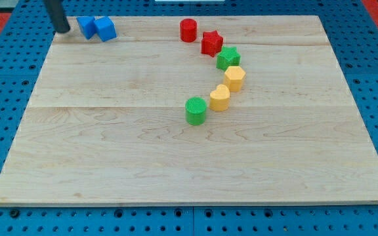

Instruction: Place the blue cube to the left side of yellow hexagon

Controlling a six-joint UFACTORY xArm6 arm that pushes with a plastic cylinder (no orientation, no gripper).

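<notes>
Wooden board [110, 151] holds two blue, red, green, yellow blocks.

No text, labels, nos. or brand marks could be read anywhere. The wooden board [110, 151] was plain grain w/o print, and the coloured blocks showed only smooth surfaces, no lettering or signs.

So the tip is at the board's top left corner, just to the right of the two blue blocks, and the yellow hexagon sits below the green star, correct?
Not quite. In the camera view my tip is just to the left of the two blue blocks, beside the smaller blue block, with the blue cube beyond it. The rest holds: top left corner, and the yellow hexagon sits below the green star.
</notes>
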